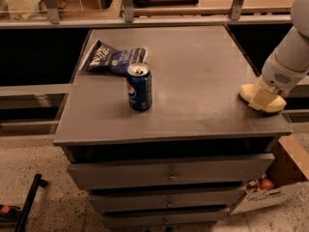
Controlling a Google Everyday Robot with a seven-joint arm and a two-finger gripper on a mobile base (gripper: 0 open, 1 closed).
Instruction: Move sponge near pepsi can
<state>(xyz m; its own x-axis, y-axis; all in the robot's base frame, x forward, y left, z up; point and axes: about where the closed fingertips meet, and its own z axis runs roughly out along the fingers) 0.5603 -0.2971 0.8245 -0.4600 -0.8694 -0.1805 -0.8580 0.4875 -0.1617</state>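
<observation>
The pepsi can point(139, 87) is dark blue with a silver top and stands upright on the grey table, left of centre. The pale yellow sponge point(246, 92) lies on the table close to its right edge, far to the right of the can. My gripper point(263, 99) is on the end of the white arm coming in from the upper right. It is down on the sponge and covers its middle, so the sponge shows on both sides of it.
A dark blue chip bag point(112, 57) with white lettering lies just behind the can at the back left. The grey table top point(193, 71) sits on a drawer cabinet. A cardboard box point(282, 178) stands on the floor at the lower right. Rails run behind the table.
</observation>
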